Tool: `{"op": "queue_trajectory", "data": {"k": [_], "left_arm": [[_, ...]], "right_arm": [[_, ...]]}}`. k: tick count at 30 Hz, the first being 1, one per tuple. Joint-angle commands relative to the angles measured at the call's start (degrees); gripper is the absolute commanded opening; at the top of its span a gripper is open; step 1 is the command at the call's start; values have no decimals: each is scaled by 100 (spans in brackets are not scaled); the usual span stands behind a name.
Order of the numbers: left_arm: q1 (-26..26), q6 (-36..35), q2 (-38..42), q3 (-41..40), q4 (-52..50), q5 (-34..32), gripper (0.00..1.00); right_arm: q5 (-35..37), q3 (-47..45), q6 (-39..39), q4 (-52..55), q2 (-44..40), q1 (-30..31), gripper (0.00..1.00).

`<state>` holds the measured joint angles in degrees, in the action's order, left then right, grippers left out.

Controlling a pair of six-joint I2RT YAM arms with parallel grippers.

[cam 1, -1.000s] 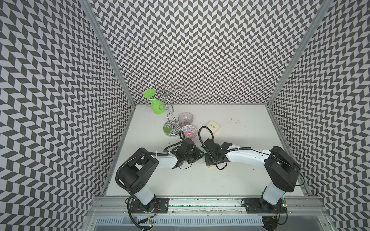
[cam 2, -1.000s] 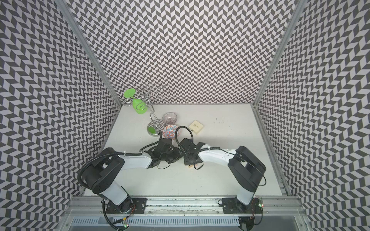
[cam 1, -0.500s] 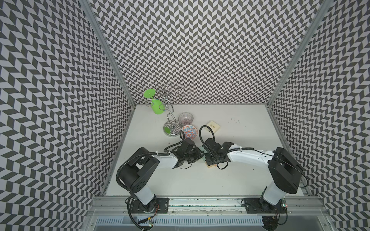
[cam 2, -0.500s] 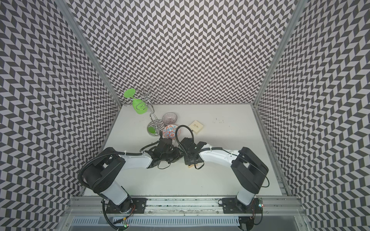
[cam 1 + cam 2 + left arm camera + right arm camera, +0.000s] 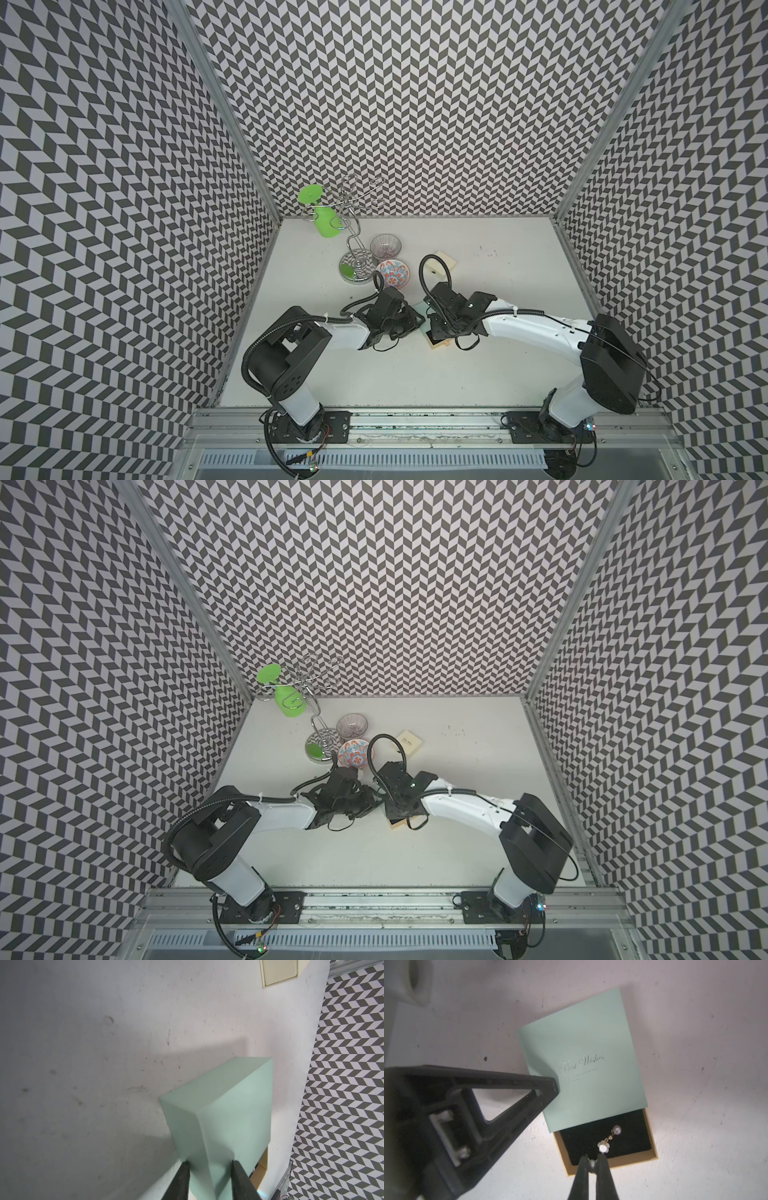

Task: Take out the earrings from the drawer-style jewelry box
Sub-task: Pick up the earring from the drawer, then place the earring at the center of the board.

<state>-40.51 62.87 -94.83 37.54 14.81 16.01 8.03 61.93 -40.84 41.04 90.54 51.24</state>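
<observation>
**Jewelry box** (image 5: 581, 1059) – one. It has a mint sleeve with gilt "Best Wishes", and the smaller line beneath is illegible. One kraft drawer (image 5: 652, 1147) is pulled partly out and lined with black foam. In both top views the arms hide nearly all of the box, and only a drawer corner (image 5: 436, 343) and a bit of the sleeve show.

**Earrings** – one dangling earring (image 5: 607, 1140), a pearl linked to a pale flower, lies on the foam in the open drawer. One pale bead (image 5: 592, 1164) is held between the right gripper's tips, above the drawer. Whether it is a second earring or part of the first cannot be made out.

**Right gripper** (image 5: 592, 1158) – raised above the drawer, tips pinched together on the pale bead.

**Left gripper** (image 5: 210, 1164) – clamped on a corner of the sleeve, one finger on each adjoining face. The right wrist view shows only one of these fingers.

**Beyond the box, apart from it:**
- cream flat box (image 5: 444, 264), one
- bowls, two: clear ribbed bowl (image 5: 385, 246) and patterned bowl (image 5: 393, 273)
- wire stand (image 5: 355, 257), one, with one green glass (image 5: 324, 220) hanging inverted
</observation>
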Motion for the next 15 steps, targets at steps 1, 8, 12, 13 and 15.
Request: {"op": "queue_trajectory", "data": {"k": [1, 8, 12, 13, 15], "left_arm": [[-42, -79, -194, 31, -391, -140, 35], [-36, -152, -193, 98, -439, -138, 35], [-42, -157, -201, 97, -426, -124, 35], [-44, -161, -193, 109, -426, -120, 35], [-44, -170, -194, 116, -426, -112, 35]], "right_arm": [[293, -85, -223, 200, -417, -31, 6], [437, -1067, -612, 422, -1378, -300, 7], [274, -1670, -689, 425, -1774, -545, 8], [195, -1811, -695, 438, -1849, -592, 8], [46, -2060, -751, 409, -1966, -654, 8]]}}
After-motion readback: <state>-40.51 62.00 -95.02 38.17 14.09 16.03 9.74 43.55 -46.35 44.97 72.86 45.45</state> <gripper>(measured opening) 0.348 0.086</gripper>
